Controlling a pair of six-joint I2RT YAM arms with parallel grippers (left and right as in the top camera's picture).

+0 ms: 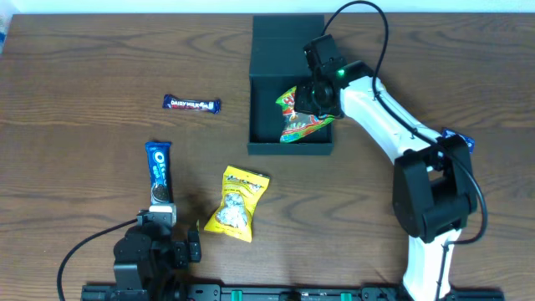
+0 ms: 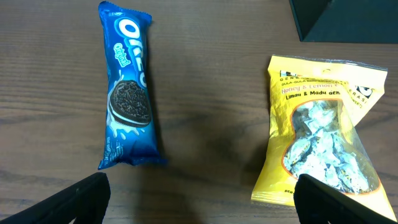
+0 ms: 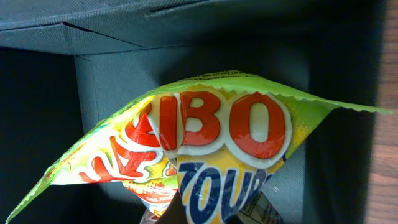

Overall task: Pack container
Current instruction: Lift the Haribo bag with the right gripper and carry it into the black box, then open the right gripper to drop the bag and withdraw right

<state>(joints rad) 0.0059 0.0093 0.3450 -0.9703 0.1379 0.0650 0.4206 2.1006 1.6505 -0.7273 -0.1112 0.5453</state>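
Left gripper (image 2: 199, 200) spread wide; Oreo (image 2: 126, 93) ahead-left of it, yellow bag (image 2: 323, 130) ahead-right | right gripper (image 1: 311, 99) pinching Haribo bag (image 3: 217, 124) inside container (image 1: 288, 149), directly beneath it | risk: bag sits near wall; release could drape it over rim

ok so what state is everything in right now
container, lid open
gummy packet, held over the container's inside
right gripper, shut on the gummy packet
left gripper, open, empty
cookie pack, sealed, flat on the table
yellow sweets bag, sealed, flat on the table
chocolate bar, sealed, flat on the table
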